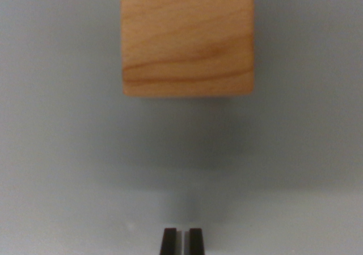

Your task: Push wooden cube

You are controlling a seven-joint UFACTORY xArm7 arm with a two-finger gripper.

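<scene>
On my wrist feed I count one wooden cube (188, 38) and nothing else lying on the pale grey worktop (62, 153). The cube sits in the upper middle of the wrist view, its top cut off by the frame edge, so I see only its lower portion: a light tan face with darker grain lines running across it near the bottom edge. A soft shadow spreads over the worktop just below the cube.

At the bottom edge of the wrist view I see two dark fingers (168, 241), one beside the other, both upright. They are nearly pressed together, with only a thin pale slit between them, and they pinch nothing. The gripper (182, 241) stands roughly in line with the cube's middle, well apart from it, with bare worktop between the two. The picture is slightly blurred, so finer detail on the cube's surface is hard to read.
</scene>
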